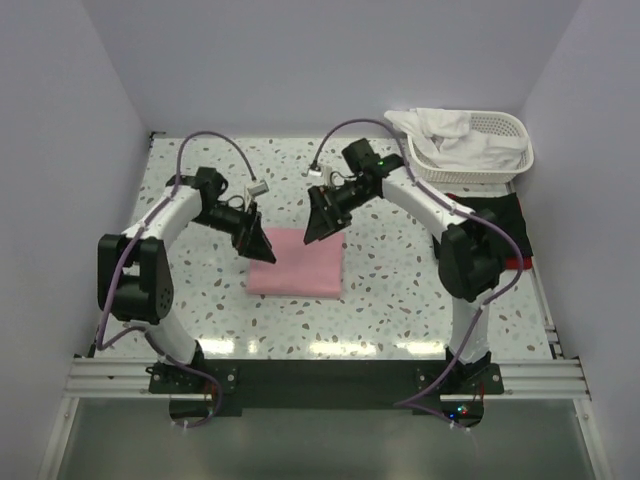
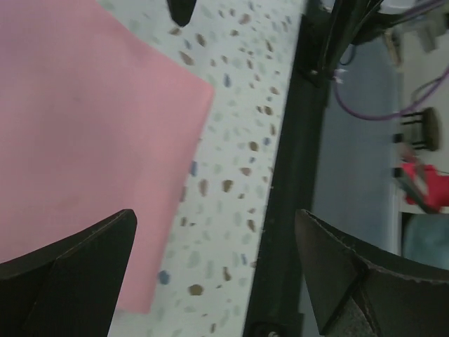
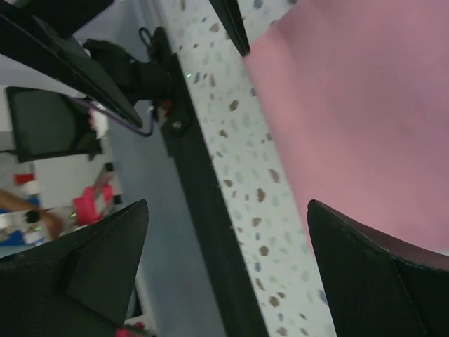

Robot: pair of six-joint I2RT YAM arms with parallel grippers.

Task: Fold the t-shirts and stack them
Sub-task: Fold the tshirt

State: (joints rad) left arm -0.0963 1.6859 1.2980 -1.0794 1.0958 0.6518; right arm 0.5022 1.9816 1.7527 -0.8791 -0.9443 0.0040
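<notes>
Top external view shows one light pink folded t-shirt lying flat in the centre of the frame, on the speckled worktop. The left jaws, on the left arm, hang at its upper left corner. The right jaws, on the right arm, hang at its upper right corner. In both wrist views the jaws stand wide apart with nothing between them, so the cloth is free.

What could go wrong, in my judgement: the fingertips are well above the cloth now, but if an arm passes over it low, a tip can hook the upper layer and open the fold. The next garment is also a risk. The white cloth is heaped in the white plastic lattice basket in the upper right, and one pull may drag out several pieces, or the basket itself.

Count: one pink t-shirt, one basket, one black cloth at the right, one red cloth peeping beside it, two arms. How many white pieces there are, I cannot tell.
</notes>
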